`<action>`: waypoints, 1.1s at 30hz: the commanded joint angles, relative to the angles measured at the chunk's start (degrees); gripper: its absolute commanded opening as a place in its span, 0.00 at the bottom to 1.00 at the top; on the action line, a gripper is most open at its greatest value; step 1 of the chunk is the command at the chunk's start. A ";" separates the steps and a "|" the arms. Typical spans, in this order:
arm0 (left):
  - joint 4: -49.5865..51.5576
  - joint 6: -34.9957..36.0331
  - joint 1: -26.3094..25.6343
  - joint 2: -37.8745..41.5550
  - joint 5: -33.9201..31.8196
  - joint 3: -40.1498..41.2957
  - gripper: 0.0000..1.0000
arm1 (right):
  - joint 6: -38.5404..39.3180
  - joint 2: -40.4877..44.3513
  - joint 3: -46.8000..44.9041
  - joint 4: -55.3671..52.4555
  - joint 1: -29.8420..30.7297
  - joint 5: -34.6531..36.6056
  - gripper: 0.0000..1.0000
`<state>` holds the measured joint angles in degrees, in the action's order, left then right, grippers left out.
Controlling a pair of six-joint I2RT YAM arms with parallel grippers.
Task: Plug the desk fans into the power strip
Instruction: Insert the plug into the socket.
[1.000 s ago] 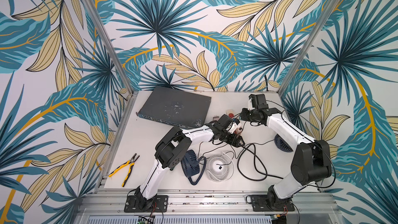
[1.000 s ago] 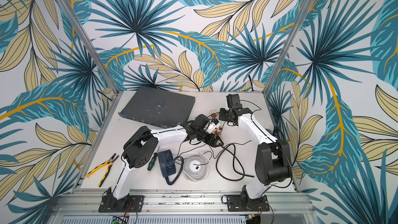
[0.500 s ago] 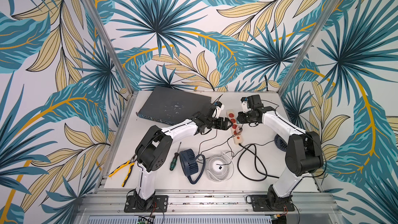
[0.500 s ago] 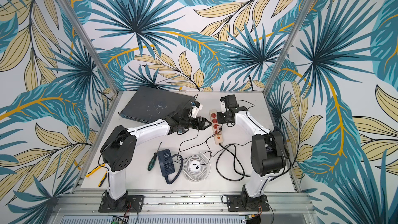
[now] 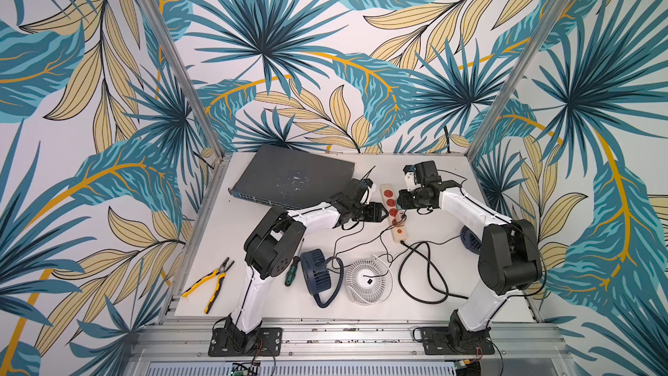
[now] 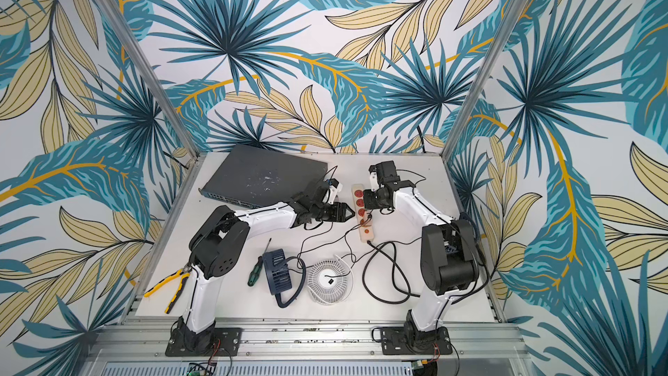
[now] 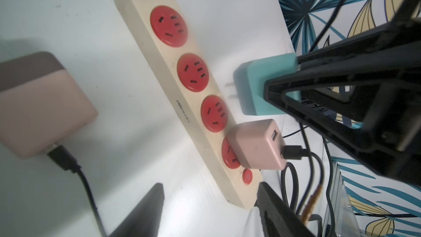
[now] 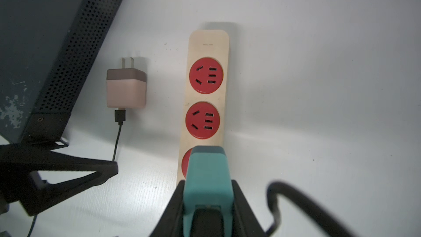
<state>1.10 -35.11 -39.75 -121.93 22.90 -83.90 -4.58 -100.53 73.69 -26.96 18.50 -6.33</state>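
Desk fans lie nearest the front edge of the counter (image 5: 289, 305): white fan (image 5: 368, 279), with the navy fan (image 5: 318, 273) just beside it. I can't trace which lead belongs to which. A thick black cord (image 5: 399, 276) loops to the right of the fans up to the power strip (image 7: 182, 98). The strip lies flat mid-counter, sockets up, with a pink adapter (image 7: 257, 144) already seated in the socket next to the switch end.

Right gripper (image 8: 208, 185): jaws clamped on the flat sides of a teal adapter (image 7: 250, 83). Its prongs are bare and aimed at the strip, over the third socket from the far end, not in.

Left gripper (image 5: 380, 211): jaws partly spread, empty, just beside the strip's other long edge.

Further back there's a loose pink adapter (image 8: 126, 90) on the counter, then the network switch (image 5: 292, 179).

Handling, my read:
- **Adapter:** a light, rigid cube in smooth plastic. Grip mid-body on the flats, as now. Its lead will likely tug it askew.
- **Prongs:** thin, and will bend if they go in cocked.
- **Strip:** light, so it will probably skate or tip under the push. Pin it by the long edges or the bare end, clear of the sockets.
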 commanded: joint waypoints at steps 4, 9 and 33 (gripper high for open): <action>-1.19 -0.65 -0.07 -1.56 -0.47 -2.23 0.67 | -1.37 -2.63 -1.27 -1.78 -0.09 -1.62 0.00; -0.81 -0.07 -0.02 -1.80 -0.73 -2.39 0.67 | -2.13 -4.04 -0.85 -2.55 -0.05 -0.80 0.00; -0.59 0.11 0.02 -3.18 0.11 -3.56 0.66 | -5.06 -5.62 5.73 -10.02 0.99 -0.95 0.00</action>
<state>1.02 -35.46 -39.72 -123.87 22.92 -85.60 -8.84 -104.64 80.16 -35.33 19.18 -6.15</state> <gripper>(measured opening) 0.663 0.286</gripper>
